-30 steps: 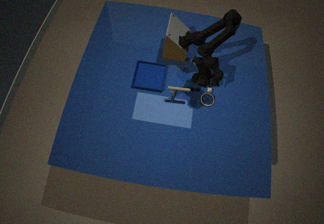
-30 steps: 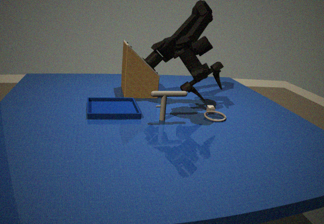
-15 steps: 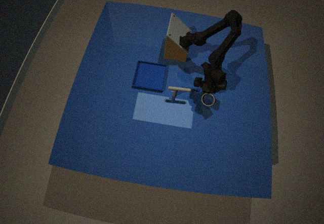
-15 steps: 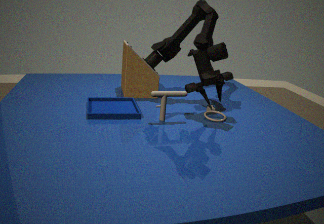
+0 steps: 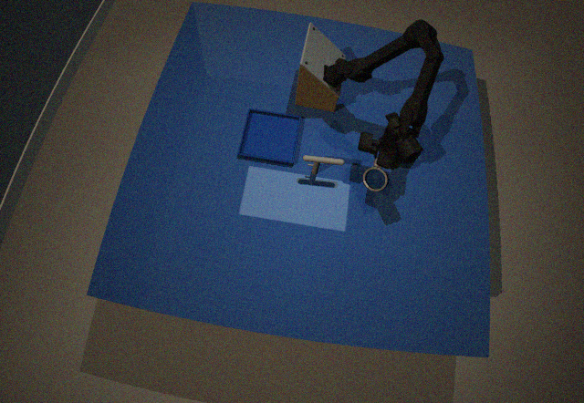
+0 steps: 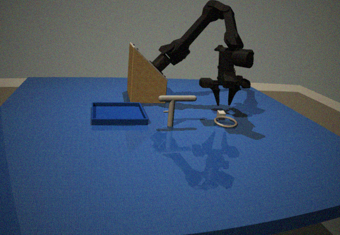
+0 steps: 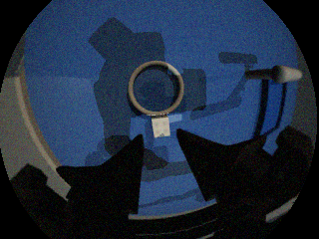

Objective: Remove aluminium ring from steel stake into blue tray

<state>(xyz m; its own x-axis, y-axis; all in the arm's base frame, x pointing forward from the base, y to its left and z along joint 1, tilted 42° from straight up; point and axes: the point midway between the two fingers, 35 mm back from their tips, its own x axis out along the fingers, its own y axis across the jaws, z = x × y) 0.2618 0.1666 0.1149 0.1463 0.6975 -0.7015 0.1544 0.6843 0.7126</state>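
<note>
The pincer [image 5: 377,160] [image 6: 223,105] [image 7: 159,134], fingers partly apart and gripping nothing, hovers above the ring's tab [image 6: 221,113] [image 7: 160,126].

Looks like a robotics test room or lab; exact kind can't be told. Black jointed arm [image 5: 426,76] [image 6: 196,32] on a wedge-shaped wooden mount [image 5: 316,88] [image 6: 146,80], upper middle of the top view. Wide blue bench [image 5: 283,257] [image 6: 137,177], steel T-shaped stake [image 5: 323,160] [image 6: 177,98] and shallow blue tray [image 5: 268,160] [image 6: 119,122] on it. Plain grey wall [image 6: 82,29] behind, pale skirting [image 6: 12,82] at left in the exterior view, brownish floor [image 5: 537,177] around. Dim light.
</note>
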